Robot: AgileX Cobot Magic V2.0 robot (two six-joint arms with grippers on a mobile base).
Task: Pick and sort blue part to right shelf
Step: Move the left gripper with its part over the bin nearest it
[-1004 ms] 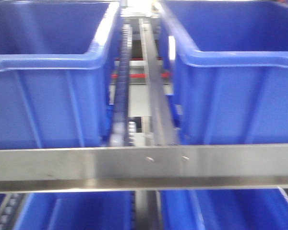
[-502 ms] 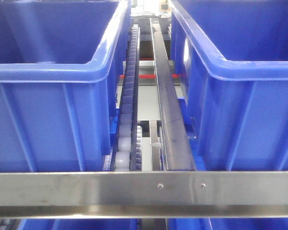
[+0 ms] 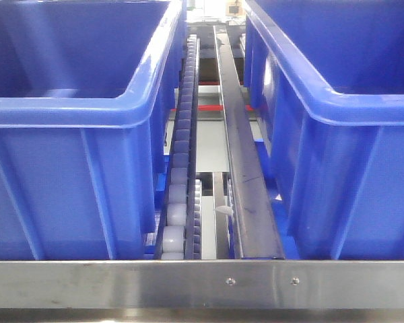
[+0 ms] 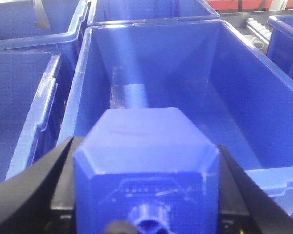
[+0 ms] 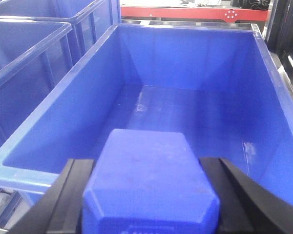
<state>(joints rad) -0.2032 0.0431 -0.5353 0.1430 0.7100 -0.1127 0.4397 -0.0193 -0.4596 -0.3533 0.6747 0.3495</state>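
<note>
My left gripper [image 4: 145, 146] is shut on a blue part [image 4: 146, 165]. The part's round cap points toward the camera, and black fingers [image 4: 63, 170] press both its sides. It hangs over an open blue bin [image 4: 185, 83]. My right gripper [image 5: 147, 165] is shut on a second blue part [image 5: 149, 185], held over another blue bin [image 5: 185, 97]. The right shelf shows in the front view as a steel front rail [image 3: 202, 281], a grey roller track [image 3: 178, 175] and two blue bins [image 3: 67, 114] [image 3: 350, 108]. Neither gripper shows in the front view.
A steel divider bar [image 3: 239, 155] runs beside the roller track between the two bins. More blue bins [image 4: 19, 92] stand to the left of both held parts. A blurred bluish shape [image 4: 129, 95] lies on the floor of the bin under the left gripper.
In the front view the steel rail has dropped toward the bottom edge. The bins and roller track loom larger and sharper, and the lower bins have left the view.
</note>
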